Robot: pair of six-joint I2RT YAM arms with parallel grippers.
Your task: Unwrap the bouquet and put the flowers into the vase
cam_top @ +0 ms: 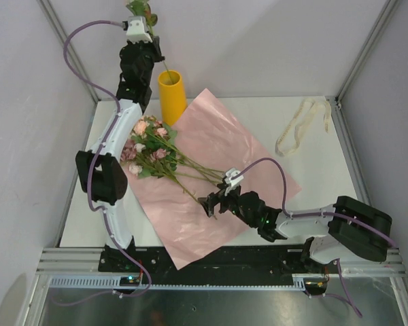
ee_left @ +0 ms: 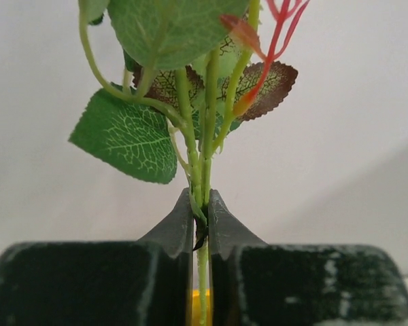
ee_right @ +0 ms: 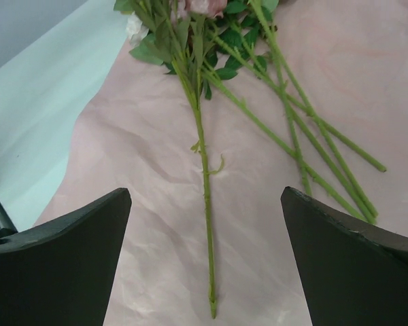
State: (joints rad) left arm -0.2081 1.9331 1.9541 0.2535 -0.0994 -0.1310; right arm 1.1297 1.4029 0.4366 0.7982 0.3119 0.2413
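Observation:
The bouquet lies opened out: loose flowers (cam_top: pixel 151 152) rest on the flat pink paper (cam_top: pixel 224 129), blooms to the left and stems (ee_right: pixel 313 149) fanning right. My left gripper (cam_top: pixel 144 49) (ee_left: pixel 200 198) is raised at the back, shut on one leafy flower stem (ee_left: pixel 202 268). That stem's lower end is inside the mouth of the yellow vase (cam_top: pixel 171 95) (ee_left: pixel 198 300). My right gripper (cam_top: pixel 209 204) (ee_right: pixel 205 192) stands wide open low over the paper. A single green stem (ee_right: pixel 206 231) lies between its fingers, untouched.
The cream ribbon (cam_top: pixel 301 125) lies loose on the white table (cam_top: pixel 313 183) at the back right. The pink paper overhangs the table's near edge. Frame posts and grey walls close in the left, back and right sides.

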